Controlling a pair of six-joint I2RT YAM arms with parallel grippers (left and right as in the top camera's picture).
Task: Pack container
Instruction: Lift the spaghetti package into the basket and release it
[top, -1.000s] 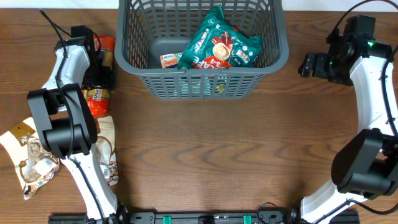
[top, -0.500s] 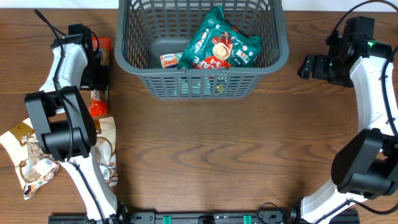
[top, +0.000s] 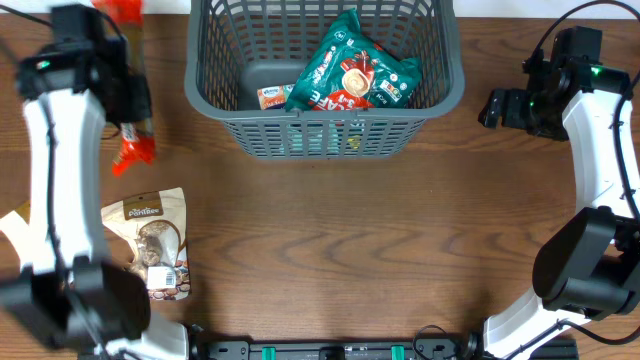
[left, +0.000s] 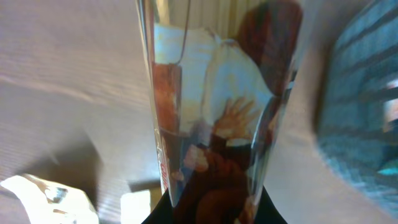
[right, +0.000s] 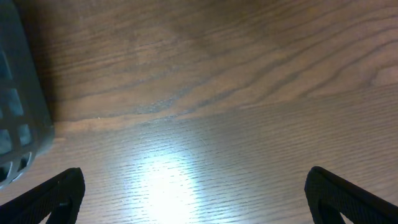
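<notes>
The container (top: 325, 135), a dark grey slotted basket, stands at the top middle and holds a green packet (top: 355, 70) and a small orange-white packet (top: 272, 97). My left gripper (top: 125, 100) is left of the container, shut on a long red-orange snack packet (top: 134, 150) held off the table. In the left wrist view this snack packet (left: 211, 124) fills the middle, pinched between the jaws at the bottom edge, with the container (left: 360, 112) blurred at the right. My right gripper (top: 497, 105) stays right of the basket, open (right: 193, 193) over bare wood.
A brown-and-white snack packet (top: 150, 240) lies on the table at the left, with another pale packet (top: 15, 220) at the left edge. The basket's corner (right: 18, 93) shows at the left of the right wrist view.
My left gripper has shut on the red-orange packet and lifted it off the table. The left arm has swung up and leftward. The right arm has not moved.
</notes>
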